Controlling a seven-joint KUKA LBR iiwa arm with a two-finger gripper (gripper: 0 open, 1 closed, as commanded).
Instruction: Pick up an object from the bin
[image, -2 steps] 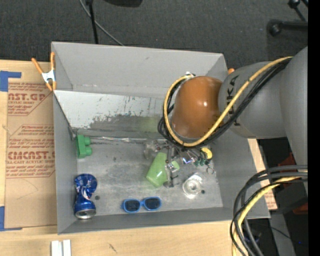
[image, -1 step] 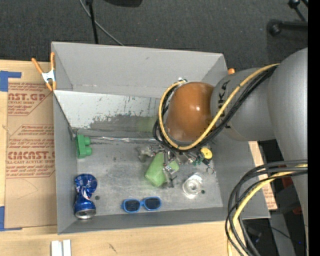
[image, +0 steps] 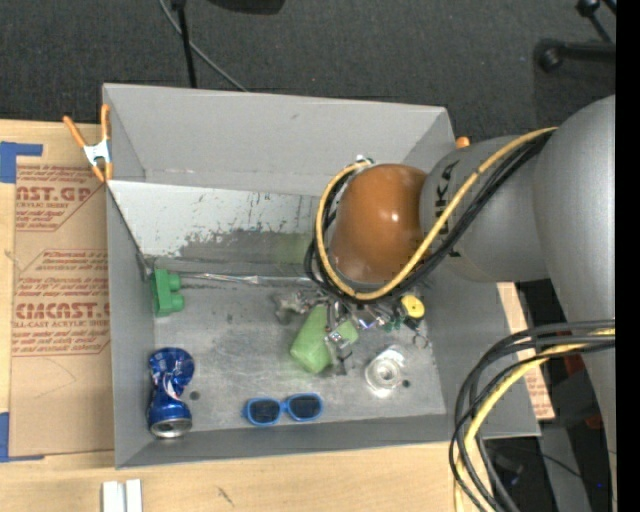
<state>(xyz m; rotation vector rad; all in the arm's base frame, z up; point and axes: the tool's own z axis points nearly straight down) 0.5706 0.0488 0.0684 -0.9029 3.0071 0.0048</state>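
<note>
In the grey metal bin (image: 220, 335) I see a green plastic block (image: 165, 292) at mid-left, a crushed blue can (image: 170, 392) below it, blue plastic sunglasses (image: 284, 409) right of the can, and a pale green lump (image: 311, 342) centre-right, above the sunglasses.

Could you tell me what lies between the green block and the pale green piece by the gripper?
Nothing: the camera view shows only bare, scuffed bin floor between the green block and the pale green piece.
</note>
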